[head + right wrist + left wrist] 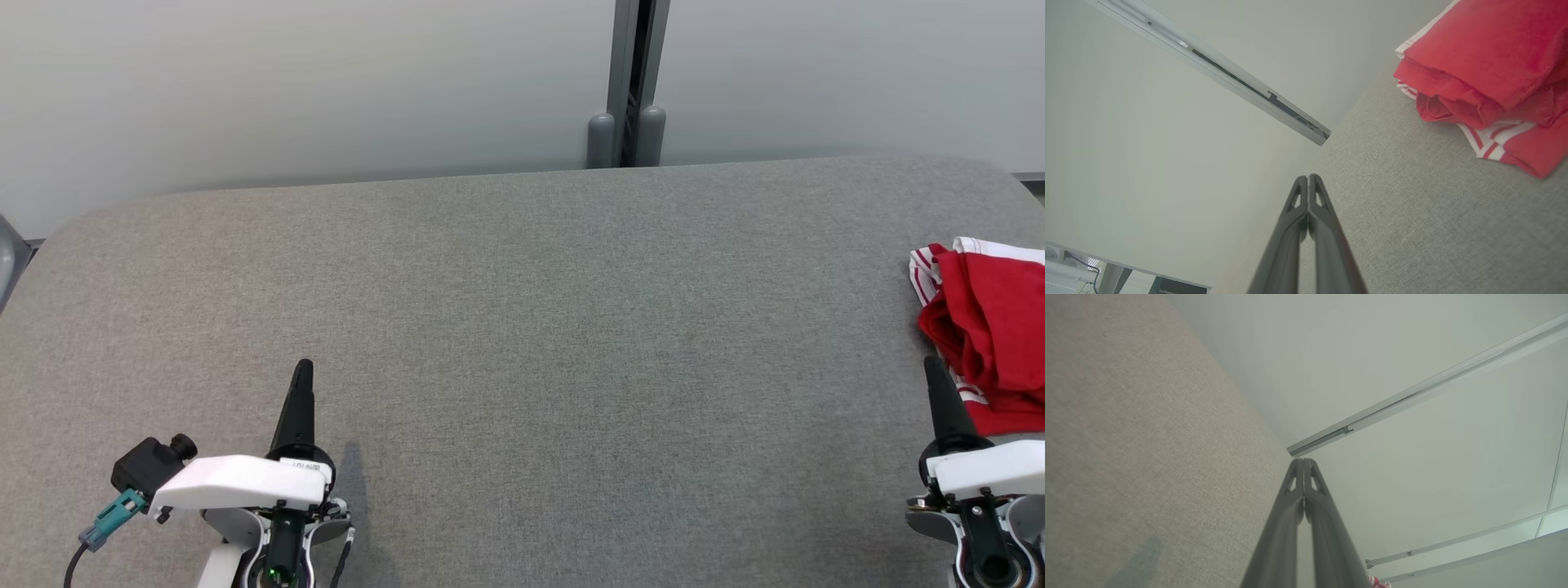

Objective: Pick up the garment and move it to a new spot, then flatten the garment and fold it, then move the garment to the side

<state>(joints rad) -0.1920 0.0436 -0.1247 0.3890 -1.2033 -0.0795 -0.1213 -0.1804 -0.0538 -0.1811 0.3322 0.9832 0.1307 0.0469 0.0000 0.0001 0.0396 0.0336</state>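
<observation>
Head view: the left gripper point(303, 369) sits at the lower left, its two dark fingers pressed together and holding nothing, over the grey table point(522, 327); the right gripper point(931, 365) at the lower right is likewise closed tight and empty, its tip near the garment point(992, 322) but apart from it; that garment, red with white striped trim, lies crumpled at the table's right edge, well apart from the left gripper.

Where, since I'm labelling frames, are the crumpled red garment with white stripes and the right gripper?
red garment with white stripes point(992, 327), head view, middle red fold.
right gripper point(1308, 176), right wrist view, between shut fingertips.
</observation>
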